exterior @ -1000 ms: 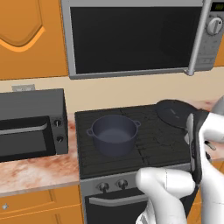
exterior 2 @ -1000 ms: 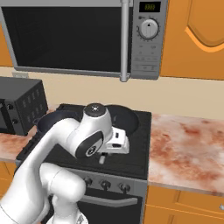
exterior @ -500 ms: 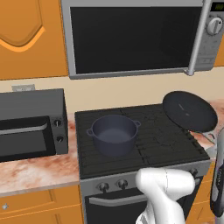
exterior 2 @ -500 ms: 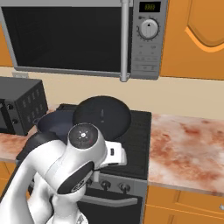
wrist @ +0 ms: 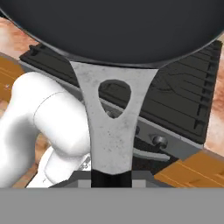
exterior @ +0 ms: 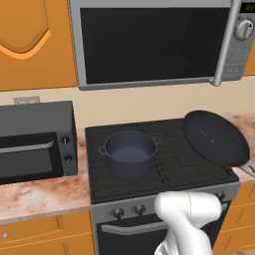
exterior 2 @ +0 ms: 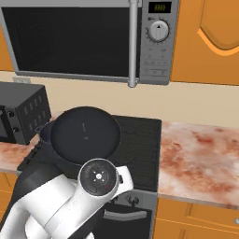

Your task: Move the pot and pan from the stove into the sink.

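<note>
Pan [exterior: 215,137] hangs tilted above the stove [exterior: 164,164], its right edge; its grey handle [wrist: 111,131] runs down between the gripper [wrist: 111,178] tips, which pinch its end, largely hidden beneath it. Pot [exterior: 129,153] sits on the left burner, half hidden behind the pan in the right base view.

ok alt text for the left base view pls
A black pan hangs tilted in the air over the right side of the stove, its inside facing the camera. The dark pot sits on the left burner grate, with a black toaster oven on the counter beside it.
</note>
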